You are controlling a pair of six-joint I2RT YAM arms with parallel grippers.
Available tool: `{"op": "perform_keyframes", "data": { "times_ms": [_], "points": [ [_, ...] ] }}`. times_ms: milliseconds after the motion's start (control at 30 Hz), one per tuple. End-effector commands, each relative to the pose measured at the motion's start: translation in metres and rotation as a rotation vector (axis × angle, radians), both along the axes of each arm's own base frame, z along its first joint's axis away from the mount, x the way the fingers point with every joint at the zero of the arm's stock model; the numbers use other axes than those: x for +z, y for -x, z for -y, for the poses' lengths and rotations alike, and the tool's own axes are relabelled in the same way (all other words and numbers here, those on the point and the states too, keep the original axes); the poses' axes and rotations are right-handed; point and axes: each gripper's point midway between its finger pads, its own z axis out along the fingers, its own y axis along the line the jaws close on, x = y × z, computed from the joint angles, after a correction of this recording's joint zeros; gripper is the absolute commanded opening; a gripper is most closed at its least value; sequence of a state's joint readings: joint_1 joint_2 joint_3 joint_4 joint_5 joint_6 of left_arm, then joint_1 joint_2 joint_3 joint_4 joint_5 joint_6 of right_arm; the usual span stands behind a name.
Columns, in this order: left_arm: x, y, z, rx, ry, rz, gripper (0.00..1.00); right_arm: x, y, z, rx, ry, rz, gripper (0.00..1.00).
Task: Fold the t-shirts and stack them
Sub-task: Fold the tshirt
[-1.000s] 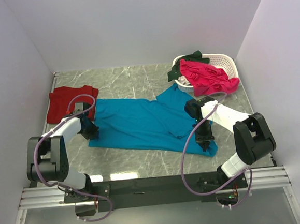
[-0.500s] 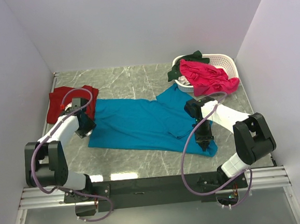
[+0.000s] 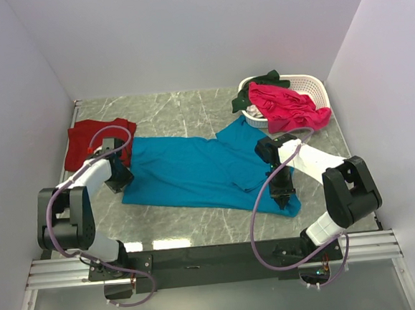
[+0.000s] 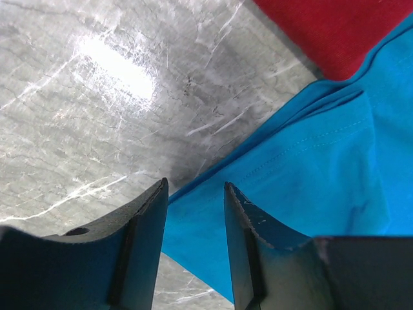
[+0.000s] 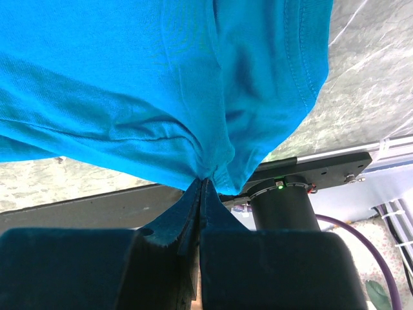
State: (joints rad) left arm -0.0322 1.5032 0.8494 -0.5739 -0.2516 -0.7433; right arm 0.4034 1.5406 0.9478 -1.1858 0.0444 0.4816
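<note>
Teal t-shirt (image 3: 194,172) spread flat on desk (image 3: 179,108), its left edge meeting dark red t-shirt (image 3: 86,141). Right pincer (image 5: 201,185) clamped on teal hem corner; left pincer (image 4: 195,188) parted above teal edge, holding nothing

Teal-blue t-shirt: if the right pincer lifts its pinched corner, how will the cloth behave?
The teal-blue t-shirt likely hangs floppy: its cloth gathers into creases where the right pincer pinches it. The rest, spread flat, would probably drag along the table.
</note>
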Motion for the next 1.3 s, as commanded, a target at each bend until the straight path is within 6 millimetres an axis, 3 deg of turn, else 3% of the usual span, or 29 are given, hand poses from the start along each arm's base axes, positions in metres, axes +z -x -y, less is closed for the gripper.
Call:
{"op": "perform_keyframes", "data": {
  "times_ms": [0, 167, 367, 767, 1067, 1267],
  "points": [
    [-0.007, 0.0, 0.001, -0.021, 0.007, -0.003, 0.45, -0.001, -0.003, -0.001, 0.004, 0.001, 0.008, 0.0],
    [-0.011, 0.002, 0.004, -0.026, 0.021, -0.014, 0.43, -0.001, -0.006, -0.001, 0.008, 0.006, 0.007, 0.0],
    [-0.01, 0.001, 0.003, -0.024, 0.017, -0.014, 0.33, -0.002, -0.006, -0.002, 0.006, 0.005, 0.003, 0.0],
    [0.0, 0.006, 0.0, -0.015, -0.001, -0.008, 0.01, -0.004, -0.004, -0.001, 0.004, 0.007, -0.003, 0.0],
    [0.025, 0.019, -0.002, 0.005, -0.002, 0.041, 0.01, -0.005, -0.002, 0.001, 0.001, 0.017, -0.007, 0.0],
    [0.026, 0.033, -0.003, 0.019, -0.007, 0.024, 0.01, -0.005, -0.002, 0.001, 0.001, 0.015, -0.007, 0.0]
  ]
}}
